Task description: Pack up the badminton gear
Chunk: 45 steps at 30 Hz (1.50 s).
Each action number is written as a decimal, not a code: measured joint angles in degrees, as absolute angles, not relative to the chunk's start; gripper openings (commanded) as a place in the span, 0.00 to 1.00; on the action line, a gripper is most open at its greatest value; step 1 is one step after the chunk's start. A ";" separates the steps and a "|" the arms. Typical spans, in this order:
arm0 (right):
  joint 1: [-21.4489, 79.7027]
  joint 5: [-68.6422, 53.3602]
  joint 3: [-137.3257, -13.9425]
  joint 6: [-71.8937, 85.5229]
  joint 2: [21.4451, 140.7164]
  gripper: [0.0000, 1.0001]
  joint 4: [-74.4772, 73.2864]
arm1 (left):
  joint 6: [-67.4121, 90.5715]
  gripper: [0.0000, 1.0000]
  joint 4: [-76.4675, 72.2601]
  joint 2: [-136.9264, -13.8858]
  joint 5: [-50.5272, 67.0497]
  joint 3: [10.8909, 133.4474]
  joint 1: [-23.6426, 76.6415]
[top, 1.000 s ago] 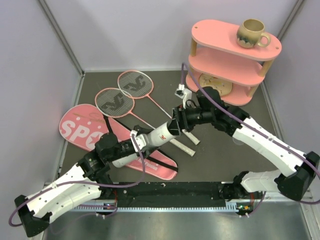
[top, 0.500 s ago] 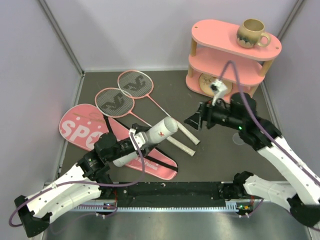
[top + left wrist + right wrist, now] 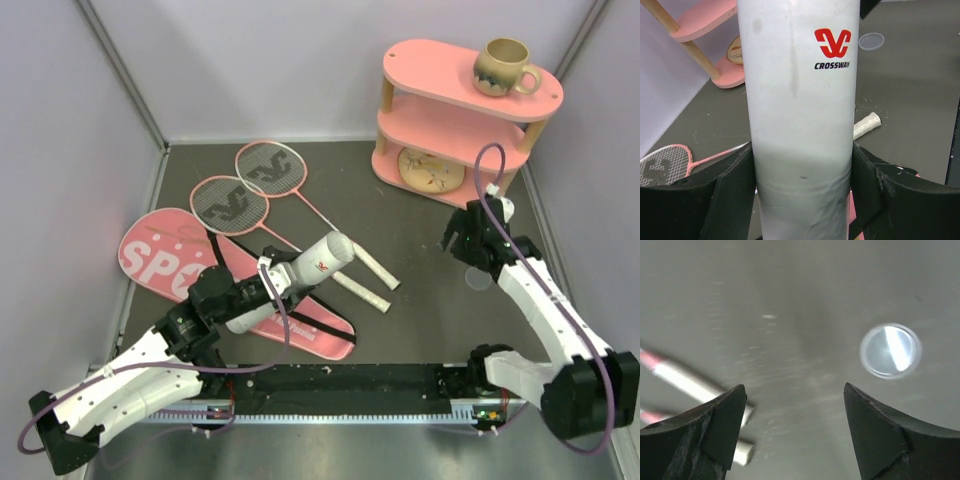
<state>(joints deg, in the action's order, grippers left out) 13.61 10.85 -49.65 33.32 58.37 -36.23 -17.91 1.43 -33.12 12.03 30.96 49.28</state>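
Note:
My left gripper (image 3: 265, 288) is shut on the long white tube (image 3: 318, 263) and holds it slanted, its open end pointing to the upper right; the left wrist view shows the tube (image 3: 800, 100) filling the space between the jaws. Two pink-framed rackets (image 3: 228, 203) (image 3: 270, 167) lie at the far left, their white handles (image 3: 368, 280) under the tube's end. The pink bag (image 3: 165, 255) with its black strap lies below the tube. My right gripper (image 3: 456, 233) (image 3: 795, 390) is open and empty over bare table. No shuttlecocks are in view.
A small clear round lid (image 3: 478, 280) (image 3: 890, 350) lies on the table just right of the right gripper. The pink three-tier shelf (image 3: 455, 110) stands at the back right with a beige mug (image 3: 503, 66) on top. Walls close the table's left, back and right.
My right gripper has drawn back from the tube's open end, moving right to near the clear lid. The left gripper and the tube have stayed still.

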 measured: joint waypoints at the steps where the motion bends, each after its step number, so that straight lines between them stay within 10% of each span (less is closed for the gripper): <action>1: 11.68 11.97 -48.51 34.17 60.55 0.67 -36.82 | -17.91 0.08 1.41 -33.12 11.99 30.96 49.30; 7: 2.52 14.57 -46.92 37.12 69.56 0.39 -35.40 | -17.91 0.08 1.37 -33.12 11.88 30.96 49.30; 26: -2.02 14.00 -46.50 37.74 86.11 0.28 -25.93 | -17.91 0.08 1.28 -33.15 11.09 30.96 49.45; 33: -2.07 11.73 -46.59 38.15 88.07 0.06 -22.41 | -17.93 0.08 1.28 -33.12 11.05 30.96 49.50; 41: -2.07 8.16 -46.39 37.39 88.03 0.09 -20.60 | -17.93 0.08 1.26 -33.12 10.68 30.96 49.50; 45: -2.04 3.66 -44.47 36.21 85.43 0.33 -21.04 | -17.93 0.08 1.26 -33.15 10.76 30.96 49.50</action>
<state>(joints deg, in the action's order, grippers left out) -2.04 3.66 -44.47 36.21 85.43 -21.04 -17.93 1.26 -33.15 10.76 30.96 49.50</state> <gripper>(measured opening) 0.144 0.701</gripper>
